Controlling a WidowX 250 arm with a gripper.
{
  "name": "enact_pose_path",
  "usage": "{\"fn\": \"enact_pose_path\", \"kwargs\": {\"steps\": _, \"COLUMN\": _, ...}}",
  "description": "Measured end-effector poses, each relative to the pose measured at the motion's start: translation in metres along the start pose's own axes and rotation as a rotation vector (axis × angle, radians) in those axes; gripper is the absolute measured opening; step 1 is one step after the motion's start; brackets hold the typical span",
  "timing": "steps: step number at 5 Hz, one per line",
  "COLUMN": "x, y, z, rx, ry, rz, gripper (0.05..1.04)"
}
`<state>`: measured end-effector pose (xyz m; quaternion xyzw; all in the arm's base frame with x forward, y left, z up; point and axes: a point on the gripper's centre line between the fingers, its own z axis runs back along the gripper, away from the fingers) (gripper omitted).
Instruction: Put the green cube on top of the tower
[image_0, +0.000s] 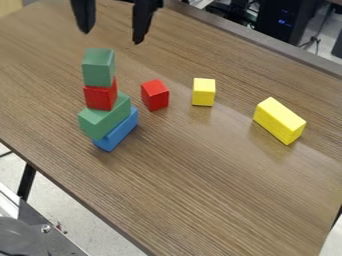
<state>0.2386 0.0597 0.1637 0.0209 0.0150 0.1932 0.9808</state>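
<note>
While my gripper (111, 36) hangs open at top edge of camera view, fingers (141, 25) spread apart, green cube (99, 70) sits upright on top of tower, touching upper red cube (101, 97). Below that, green rectangular block (105, 119) lies on blue rectangular block (120, 132), which rests on wood-grain table (200, 175). Near tower, I see second red cube (155, 95); beyond it, small yellow block (204, 92) stands on tabletop, and long yellow block (279, 121) lies well apart from tower.
</note>
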Motion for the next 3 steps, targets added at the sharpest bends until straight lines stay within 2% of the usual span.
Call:
{"fn": "enact_pose_path", "kwargs": {"steps": 1, "x": -0.007, "y": -0.028, "z": -0.003, "rx": -0.002, "ry": -0.003, "rz": -0.118, "gripper": 0.998}}
{"fn": "enact_pose_path", "kwargs": {"steps": 2, "x": -0.012, "y": -0.059, "z": -0.020, "rx": -0.044, "ry": 0.056, "rz": -0.229, "gripper": 0.999}}
{"fn": "enact_pose_path", "kwargs": {"steps": 3, "x": -0.020, "y": -0.078, "z": -0.033, "rx": -0.065, "ry": 0.123, "rz": -0.309, "gripper": 0.998}}
